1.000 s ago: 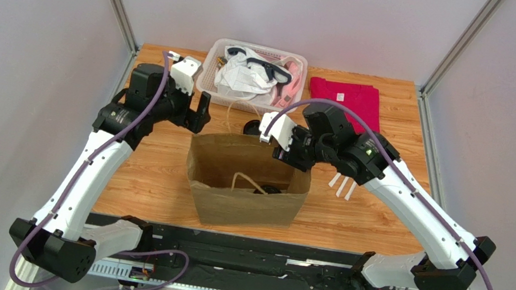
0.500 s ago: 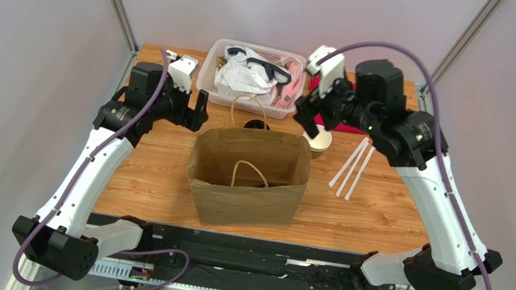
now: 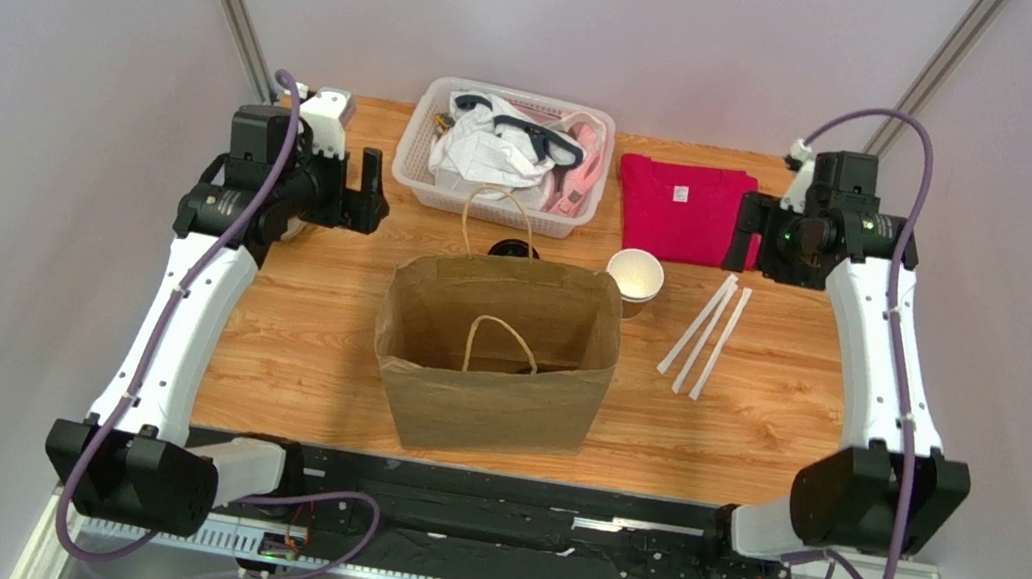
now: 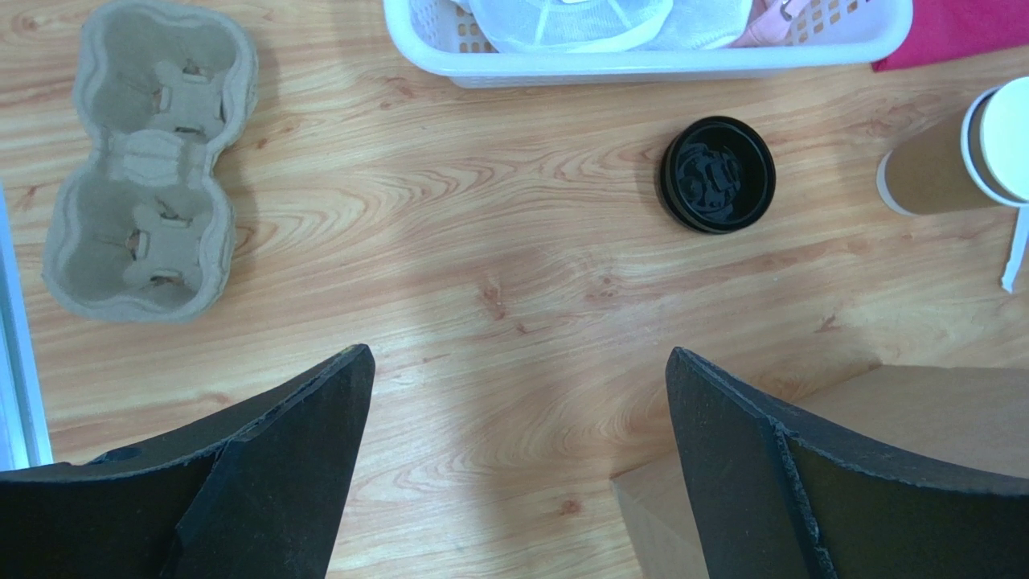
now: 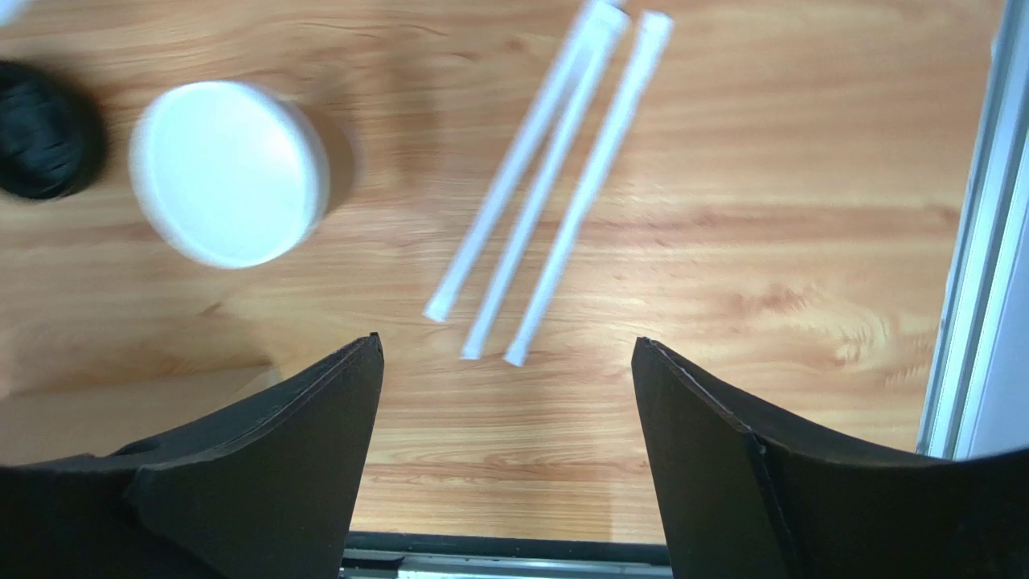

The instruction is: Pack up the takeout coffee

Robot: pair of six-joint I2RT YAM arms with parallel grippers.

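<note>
Here: paper cup upright on bench, open-topped; black lid lies nearby, apart from it. Left claw wide, empty; right claw wide, empty.

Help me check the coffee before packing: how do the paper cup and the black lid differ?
The cup is brown with a white inside; the lid is black. The cup stands tall and open; the lid lies flat, apart from it. Both are round and sit on the table outside the bag.
</note>
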